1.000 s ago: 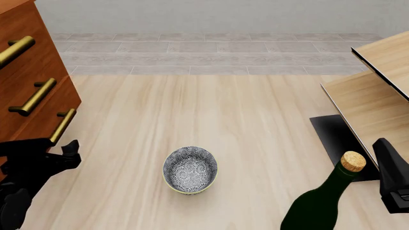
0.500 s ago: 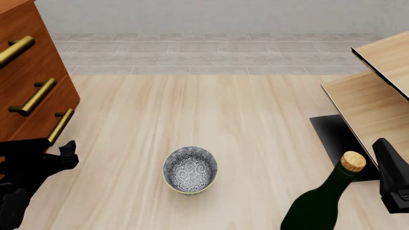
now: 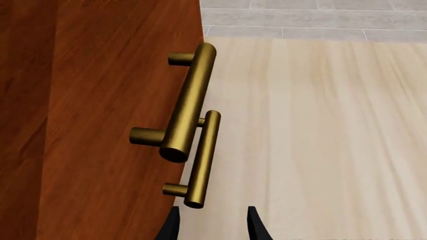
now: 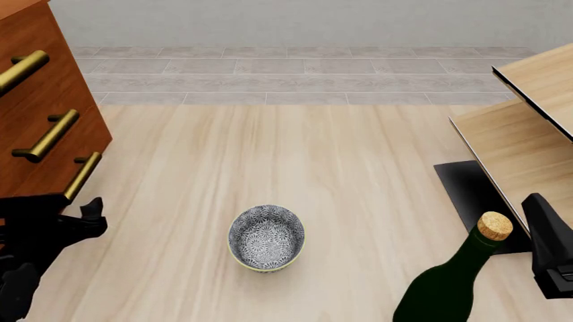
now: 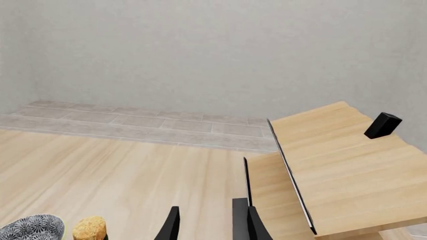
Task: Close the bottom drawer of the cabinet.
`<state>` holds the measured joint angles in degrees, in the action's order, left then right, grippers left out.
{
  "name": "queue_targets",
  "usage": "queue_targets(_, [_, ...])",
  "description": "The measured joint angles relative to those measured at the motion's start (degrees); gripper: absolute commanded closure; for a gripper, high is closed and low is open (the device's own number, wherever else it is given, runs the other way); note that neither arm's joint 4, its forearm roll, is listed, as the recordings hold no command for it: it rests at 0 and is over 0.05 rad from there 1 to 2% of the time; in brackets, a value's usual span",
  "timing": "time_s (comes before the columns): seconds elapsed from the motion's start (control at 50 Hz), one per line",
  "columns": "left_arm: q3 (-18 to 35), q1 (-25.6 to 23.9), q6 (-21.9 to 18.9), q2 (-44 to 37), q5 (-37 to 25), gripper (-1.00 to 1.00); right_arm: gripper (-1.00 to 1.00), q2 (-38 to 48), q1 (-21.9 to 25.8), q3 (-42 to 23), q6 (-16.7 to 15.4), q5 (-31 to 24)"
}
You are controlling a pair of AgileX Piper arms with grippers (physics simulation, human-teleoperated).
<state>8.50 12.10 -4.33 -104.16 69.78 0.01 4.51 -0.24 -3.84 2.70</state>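
Left pincer (image 4: 76, 213), slightly parted, has nudged the bottom drawer (image 4: 54, 171) farther in.

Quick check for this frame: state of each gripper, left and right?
Left gripper: open, holding nothing, beside the bottom drawer's handle.
Right gripper: open, holding nothing, near the bottle.

Even, bright, diffuse lighting; sharp focus throughout. No glare, blur or edge distortion. Shadows faint around the bowl (image 4: 266, 237).
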Motion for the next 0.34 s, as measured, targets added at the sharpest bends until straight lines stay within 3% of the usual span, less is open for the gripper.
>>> queue_targets(0.34, [-0.06, 0.08, -1.05, -0.18, -0.07, -1.00, -1.00, 0.00, 0.01, 0.02, -0.04, 0.05])
